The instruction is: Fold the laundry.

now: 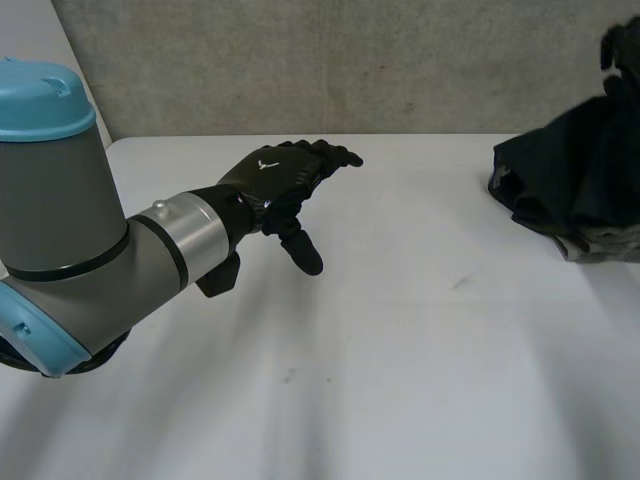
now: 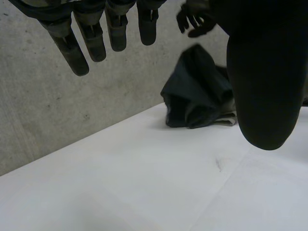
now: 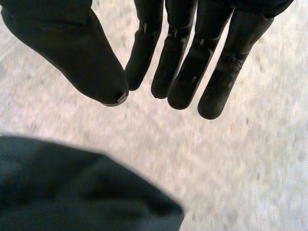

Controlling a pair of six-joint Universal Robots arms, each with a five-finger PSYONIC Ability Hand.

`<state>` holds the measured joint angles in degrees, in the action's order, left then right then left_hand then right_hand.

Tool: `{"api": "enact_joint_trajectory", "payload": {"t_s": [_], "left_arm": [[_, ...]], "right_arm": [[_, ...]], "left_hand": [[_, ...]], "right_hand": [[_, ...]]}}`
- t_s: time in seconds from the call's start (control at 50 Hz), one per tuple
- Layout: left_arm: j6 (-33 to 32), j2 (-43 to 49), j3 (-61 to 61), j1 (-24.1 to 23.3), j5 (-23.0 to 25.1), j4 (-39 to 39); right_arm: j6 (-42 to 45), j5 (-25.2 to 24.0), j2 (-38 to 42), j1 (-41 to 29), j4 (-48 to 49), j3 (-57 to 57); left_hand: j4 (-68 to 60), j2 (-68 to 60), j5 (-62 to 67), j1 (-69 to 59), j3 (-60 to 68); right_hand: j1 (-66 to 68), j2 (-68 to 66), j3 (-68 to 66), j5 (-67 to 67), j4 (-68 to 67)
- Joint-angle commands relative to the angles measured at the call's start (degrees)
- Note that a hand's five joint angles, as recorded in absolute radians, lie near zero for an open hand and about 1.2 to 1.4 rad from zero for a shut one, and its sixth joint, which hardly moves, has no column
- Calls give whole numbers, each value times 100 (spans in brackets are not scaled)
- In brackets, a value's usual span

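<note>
Dark cloth [image 1: 570, 180] bunched far right on table [image 1: 420, 360]: likely soft, light, limp; pinch a loose edge. Left hand [image 1: 280, 175] open mid-table; right hand [image 3: 187, 72] open above cloth.

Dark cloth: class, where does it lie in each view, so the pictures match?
Head view: dark cloth heaped at the table's right side.
Left wrist view: cloth beyond the left hand, by the wall.
Right wrist view: cloth beneath the right hand.
Shared landmark: the right hand above it.
</note>
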<state>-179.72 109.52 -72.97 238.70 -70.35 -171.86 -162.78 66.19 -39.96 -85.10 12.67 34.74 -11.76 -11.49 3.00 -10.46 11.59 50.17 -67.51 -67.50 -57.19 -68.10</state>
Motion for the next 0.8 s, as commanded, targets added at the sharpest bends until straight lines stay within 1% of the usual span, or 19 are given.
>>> {"api": "enact_joint_trajectory", "payload": {"t_s": [0.02,0.08,0.18,0.26,0.28,0.3,0.32,0.34,0.36,0.46,0.6,0.7,0.76,0.8], "left_arm": [[24,8,-41,-8,-5,-67],[24,17,-41,-16,-5,-67],[24,43,-41,-25,-5,-75],[24,122,-41,-25,-5,-75],[24,140,-41,-25,-5,-75],[24,149,-41,-25,-5,-75],[24,157,-41,-25,-5,-75],[24,166,-41,-25,-5,-75],[33,184,-41,-25,-5,-75],[33,193,-50,-34,-5,-67],[33,193,-50,-25,-5,-67],[33,193,-68,-16,-5,-75],[25,193,-68,-16,-5,-93],[25,202,-77,-16,-5,-110]], "right_arm": [[185,-141,33,686,-98,918],[343,-211,-20,933,-89,1263],[808,-702,-99,1319,-89,1825],[880,-879,-239,1364,-106,2098],[862,-897,-283,1364,-106,2151],[862,-897,-327,1364,-98,2204],[862,-897,-389,1355,-98,2248],[853,-871,-537,1355,-89,2309],[853,-844,-617,1347,-89,2327],[617,-835,-1074,1303,-63,2301],[-174,-809,-1558,1136,60,2020],[-517,-835,-1611,1066,157,1643],[-518,-827,-1515,1004,140,1379],[-526,-827,-1296,934,78,1098]], "left_hand": [[121,94,-245,-9,-104],[121,94,-245,-9,-104],[105,78,-228,-25,-87],[105,78,-228,-25,-87],[105,78,-228,-25,-87],[105,78,-228,-25,-87],[105,78,-228,-25,-87],[105,78,-228,-25,-87],[105,78,-228,-25,-87],[105,78,-228,-25,-87],[88,61,-212,-42,-70],[105,78,-228,-25,-87],[105,78,-228,-25,-87],[105,78,-228,-25,-87]], "right_hand": [[2983,-1249,-1250,-1281,-1190],[2983,-1249,-1250,-1281,-1190],[2983,-1249,-1250,-1281,-1190],[2983,-1249,-1250,-1281,-1190],[2156,-422,-423,-455,-363],[865,869,868,836,927],[-480,2214,2213,2181,2272],[-2258,3992,3991,3960,4051],[-2576,4310,4309,4277,4369],[-3218,4952,4951,4919,5010],[-3168,4902,4901,4869,4960],[-3168,4902,4901,4869,4960],[-3352,5086,5085,5053,5145],[-3655,5389,5388,5356,5448]]}}
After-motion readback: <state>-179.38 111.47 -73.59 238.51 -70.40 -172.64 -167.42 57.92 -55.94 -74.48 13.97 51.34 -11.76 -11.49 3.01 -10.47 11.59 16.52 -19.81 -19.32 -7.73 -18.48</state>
